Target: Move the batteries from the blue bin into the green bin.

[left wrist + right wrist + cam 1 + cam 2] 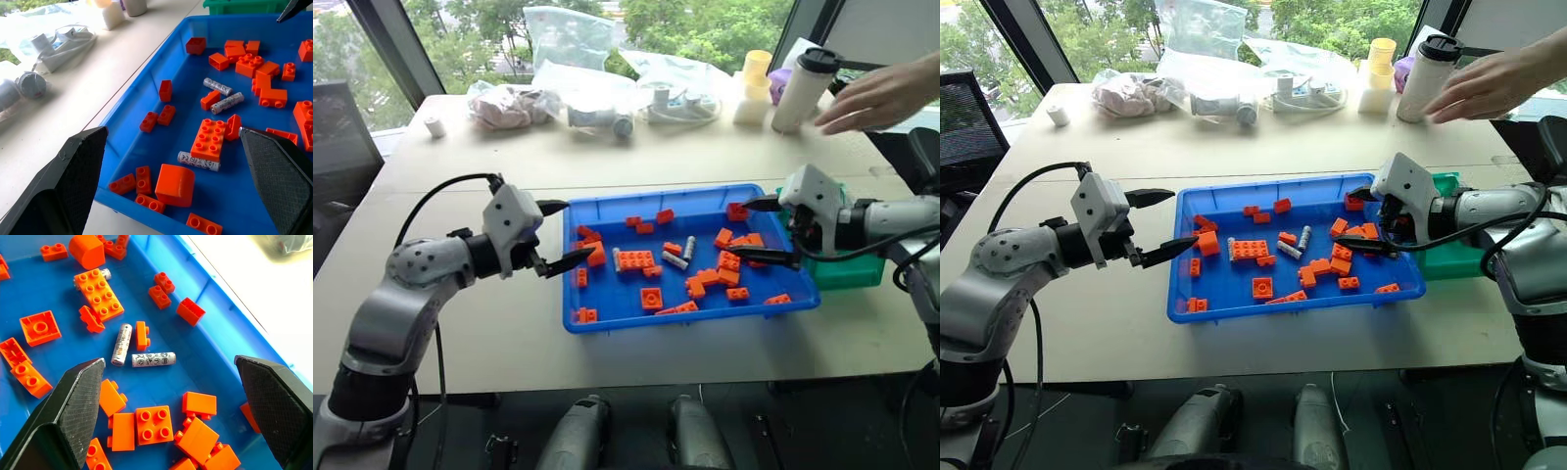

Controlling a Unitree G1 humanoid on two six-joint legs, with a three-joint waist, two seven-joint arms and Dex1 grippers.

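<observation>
Left eye view: The blue bin (pixel 607 318) sits at centre frame on a pale table (pixel 460 323). Three batteries (pixel 674 259) lie inside among scattered orange bricks (pixel 636 259): two near the middle, and one beside the large flat brick left of centre. The left gripper (pixel 556 234) hovers at the bin's left rim, fingers spread wide, nothing between them. The right gripper (pixel 759 231) is over the bin's right end, fingers likewise wide apart and empty. The green bin (pixel 852 272) stands just beyond the blue bin's right edge, partly hidden behind the right arm. At upper right, a person's hand (pixel 876 96) reaches toward a white bottle with a black cap (pixel 803 88). Plastic bags (pixel 597 83) lie along the far table edge.

Right eye view: Same arrangement; the green bin touches or nearly touches the blue bin's right wall, which of the two cannot be told.

Left wrist view: Both black fingertips (pixel 68 191) frame the lower corners, well apart, gripping nothing. Two batteries lie right of centre; a third lies lower centre against the large flat brick. The green bin's edge shows at the top right.

Right wrist view: Fingertips (pixel 68 416) stand wide at the lower corners, empty. Two batteries (pixel 152 359) lie at centre, almost touching end to side; a third is half hidden behind the flat brick at upper left.
</observation>
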